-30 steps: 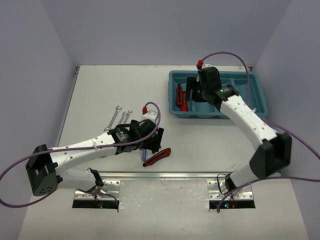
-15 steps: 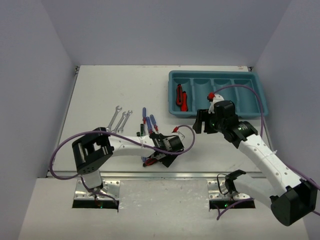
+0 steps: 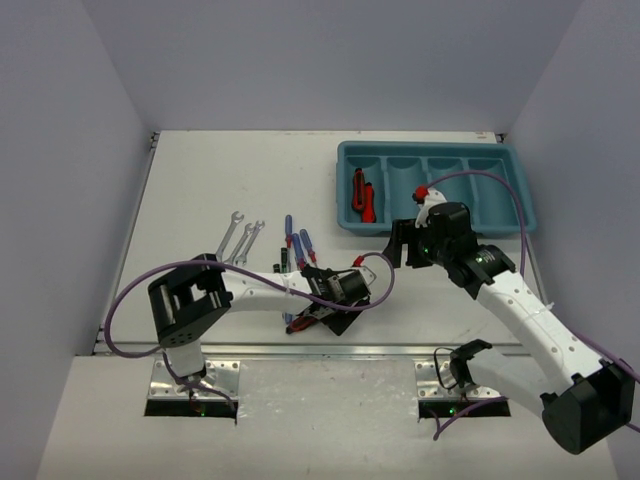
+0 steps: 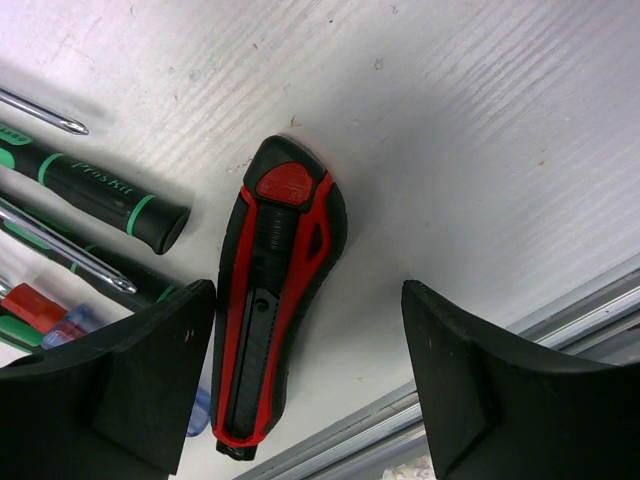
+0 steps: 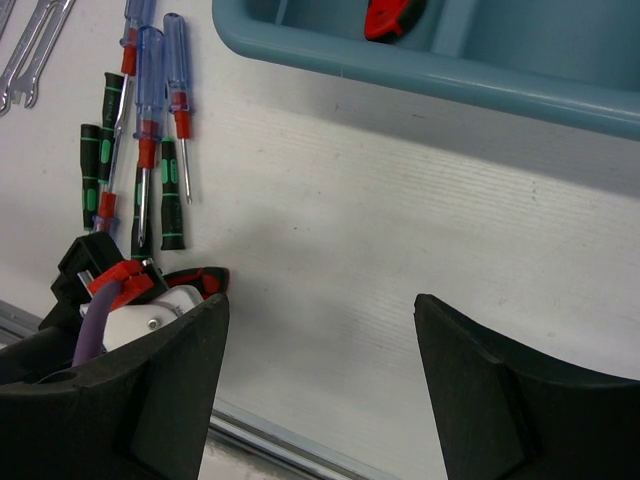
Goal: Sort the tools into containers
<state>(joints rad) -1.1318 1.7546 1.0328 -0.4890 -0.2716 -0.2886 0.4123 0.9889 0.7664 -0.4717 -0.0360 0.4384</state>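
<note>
Two red-and-black knives are seen in the leftmost compartment of the blue tray. One more knife is laid flat on the table, straddled by the spread fingers of the left gripper, which is not clamped on it. Beside it, screwdrivers and wrenches are left loose. Just short of the tray, the right gripper is held open and empty.
</note>
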